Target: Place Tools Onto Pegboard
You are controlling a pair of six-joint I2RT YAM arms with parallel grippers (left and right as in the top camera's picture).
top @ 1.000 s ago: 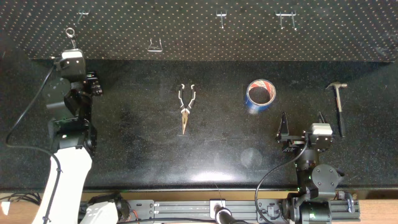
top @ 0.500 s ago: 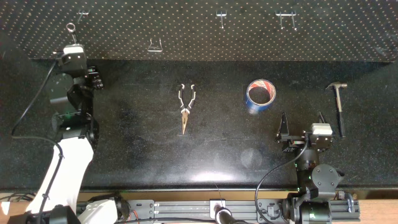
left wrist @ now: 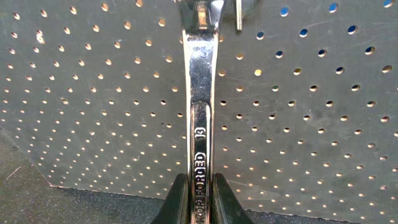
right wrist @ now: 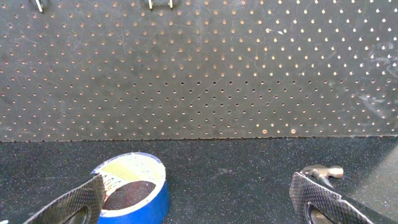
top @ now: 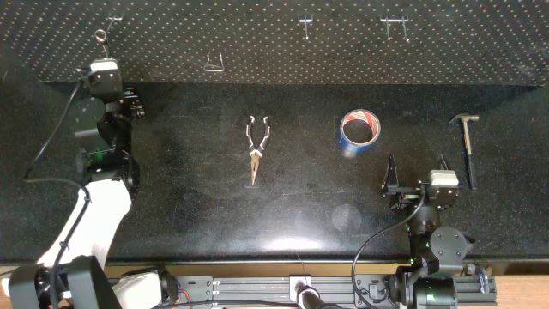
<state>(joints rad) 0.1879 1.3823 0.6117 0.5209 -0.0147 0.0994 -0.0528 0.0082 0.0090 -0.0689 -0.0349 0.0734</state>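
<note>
In the top view, the left gripper [top: 103,62] is up against the pegboard [top: 257,43] at its far left, with a combination wrench [top: 101,45] standing out of it, the ring end just beside a hook [top: 114,19] near the board's upper edge. Three tools lie on the black table [top: 189,197]: needle-nose pliers [top: 257,148] near the middle, a roll of blue tape [top: 359,129] to their right, and a small hammer [top: 467,142] at the far right. The right gripper [top: 417,167] sits low near its base, between the tape and the hammer, its fingers spread and holding nothing. Other hooks [top: 305,24] along the board are bare. In the left wrist view, the wrench [left wrist: 200,93] runs straight up the board, its shaft pinched between the two fingers [left wrist: 177,202], and a metal hook [left wrist: 238,15] shows just beside its upper end; whether the ring is over the hook cannot be told. In the right wrist view, the fingers are wide apart over the table, with the tape roll [right wrist: 134,186] beside one and the hammer head [right wrist: 320,171] beside the other. By this reckoning the task is at an early stage: nothing visibly hangs on the board, the wrench is being brought to its hook, and the pliers, tape and hammer remain to be hung.
</note>
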